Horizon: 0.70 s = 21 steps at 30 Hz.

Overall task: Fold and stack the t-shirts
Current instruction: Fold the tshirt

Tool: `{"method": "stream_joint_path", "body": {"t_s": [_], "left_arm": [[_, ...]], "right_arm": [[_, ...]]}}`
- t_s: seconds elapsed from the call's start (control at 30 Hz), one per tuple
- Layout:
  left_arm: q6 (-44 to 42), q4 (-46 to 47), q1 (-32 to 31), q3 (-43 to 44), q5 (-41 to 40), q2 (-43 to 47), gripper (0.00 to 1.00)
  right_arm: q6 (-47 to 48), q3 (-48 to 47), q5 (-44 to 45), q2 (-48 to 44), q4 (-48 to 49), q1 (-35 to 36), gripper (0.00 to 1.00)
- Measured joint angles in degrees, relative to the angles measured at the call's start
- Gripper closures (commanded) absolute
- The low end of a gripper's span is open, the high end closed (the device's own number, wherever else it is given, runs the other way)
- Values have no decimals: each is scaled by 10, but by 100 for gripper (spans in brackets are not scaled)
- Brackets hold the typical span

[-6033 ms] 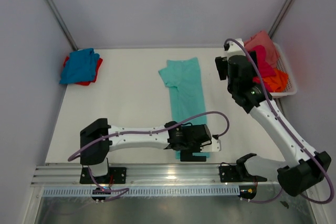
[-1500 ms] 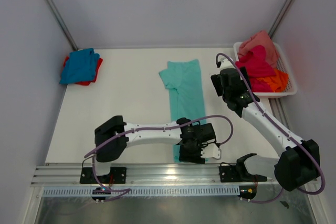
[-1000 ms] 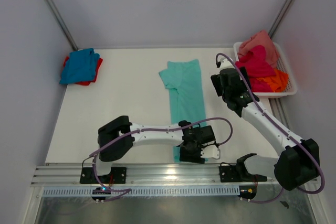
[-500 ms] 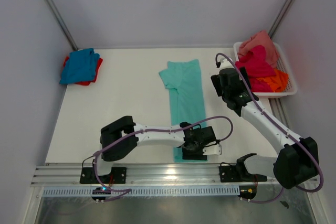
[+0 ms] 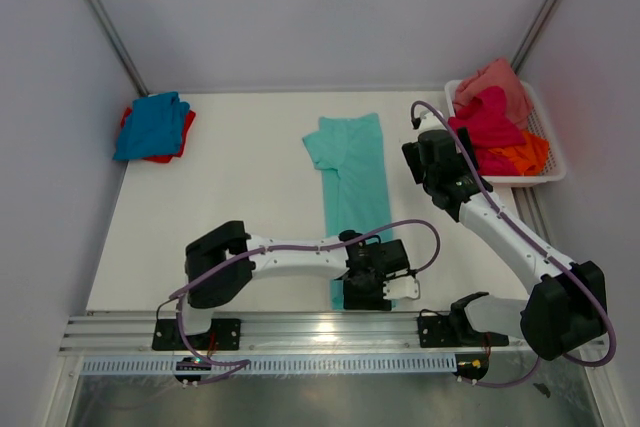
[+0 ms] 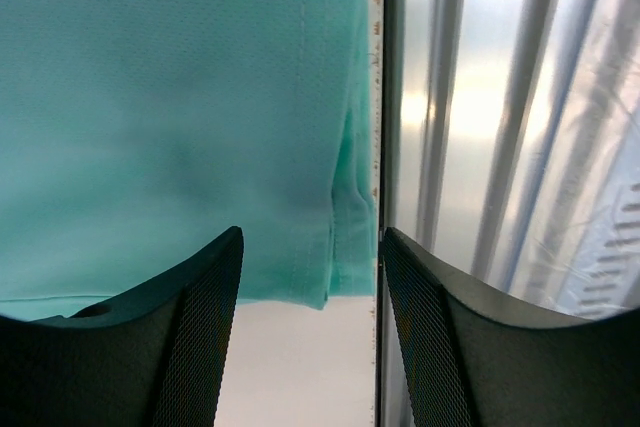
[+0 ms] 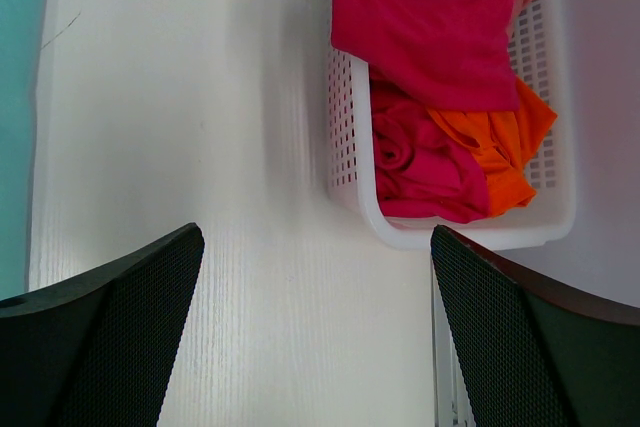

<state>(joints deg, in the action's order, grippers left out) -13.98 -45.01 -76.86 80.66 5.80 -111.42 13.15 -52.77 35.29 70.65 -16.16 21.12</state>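
The left gripper (image 6: 310, 239) holds its 2 fingers partly apart with nothing clamped between them. Through the gap show the hem corner of the mint-teal t-shirt (image 6: 170, 97) and a strip of white table (image 6: 300, 367). That corner lies right at the table's near edge, beside the metal rail (image 6: 470, 147). Seen from above, this gripper sits low over the near end of the shirt, which is folded into a long narrow strip running from the far middle of the table down to the near edge.

The right gripper (image 7: 315, 237) has its fingers spread wide and empty — bare table beneath them, teal cloth only at the left border of its wrist view. Just beside it stands the white mesh basket (image 7: 452, 237), holding a magenta t-shirt (image 7: 430, 27) heaped over an orange t-shirt (image 7: 510, 152), with a salmon-pink t-shirt (image 5: 497, 77) at the far end. In the far left corner a folded blue t-shirt (image 5: 150, 122) lies on a red t-shirt (image 5: 160, 156).
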Motion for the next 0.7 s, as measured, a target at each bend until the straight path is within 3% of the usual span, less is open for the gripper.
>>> {"method": "stream_joint_path", "body": {"t_s": [0.33, 0.7], "left_arm": [[1, -11, -4, 15, 31, 19, 39], [18, 26, -32, 14, -49, -9, 39]], "right_arm": [[0, 0, 0, 4, 1, -2, 1], [0, 0, 0, 6, 1, -4, 1]]}}
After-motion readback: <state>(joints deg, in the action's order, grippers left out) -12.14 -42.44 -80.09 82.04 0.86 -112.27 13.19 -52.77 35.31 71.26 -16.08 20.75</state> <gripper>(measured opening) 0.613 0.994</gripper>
